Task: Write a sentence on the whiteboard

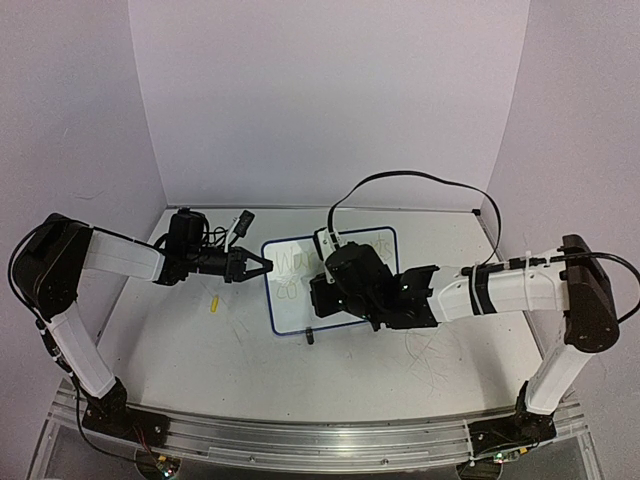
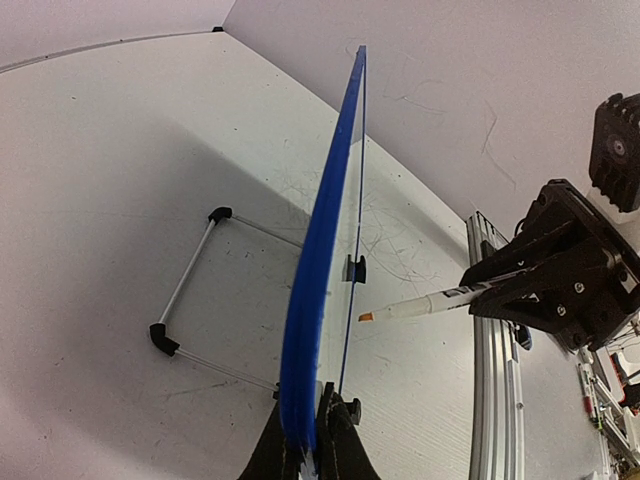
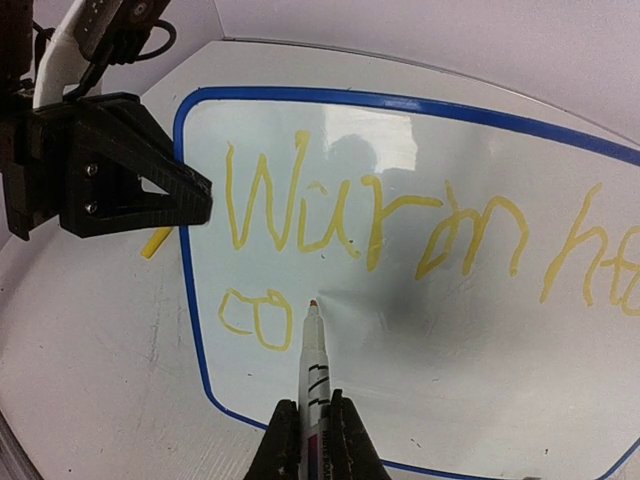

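**Second line begun, board held fast**

Near the middle of the counter (image 1: 200, 350) the whiteboard (image 1: 295, 312) stands propped. The left claw (image 2: 315, 440) is clamped on its blue edge. The right claw (image 3: 312, 440) is clamped on the marker (image 3: 314, 365), whose tip sits just right of the "co" that opens line two of the sentence (image 3: 400, 225).

I'd brace the board firmly, press lightly and work rightward, level with that "co". Whether the tip touches the board, I can't tell. From above, the right arm covers half the board. Close up, the top line runs off the right edge. A small yellow piece (image 1: 213, 304) beside the board is possibly the cap.
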